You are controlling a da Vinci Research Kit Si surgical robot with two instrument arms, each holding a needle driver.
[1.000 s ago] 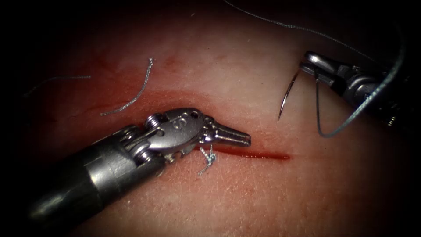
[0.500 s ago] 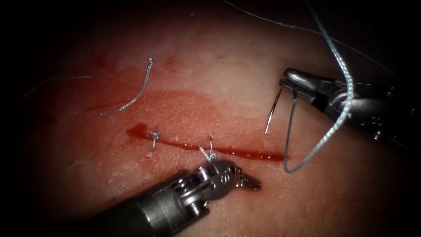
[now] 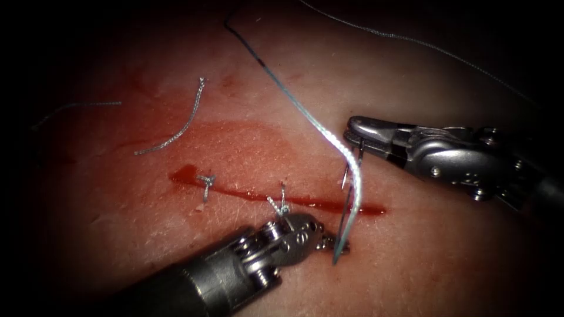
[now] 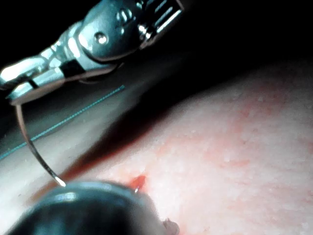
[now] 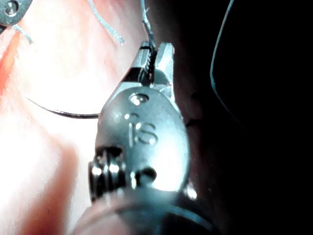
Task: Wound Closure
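Note:
My right tool (image 3: 356, 136) comes in from the right, its jaws shut on the curved needle (image 3: 351, 167) near its tail end. The needle hangs down with its point just above the right end of the cut (image 3: 329, 205), free of the tissue. In the left wrist view the right tool (image 4: 19, 83) holds the needle (image 4: 30, 147) the same way. The right tool (image 5: 152, 58) grips the needle (image 5: 63, 113) in its own view too. Thread (image 3: 305, 114) runs from the needle's tail, loops down across the cut and rises to the upper left. My left tool (image 3: 333, 244) lies below the cut, jaws shut on nothing.
Two knotted stitches (image 3: 206, 181) (image 3: 282, 205) cross the cut, and red fluid (image 3: 185, 174) pools at its left end. Cut ends of thread (image 3: 176, 129) (image 3: 76, 105) lie on the tissue at upper left. More thread (image 3: 411, 41) trails across the top.
The left tool swung from over the cut to below it, then held still. The right tool brought the needle left and down to the cut's right end; the thread swung left.

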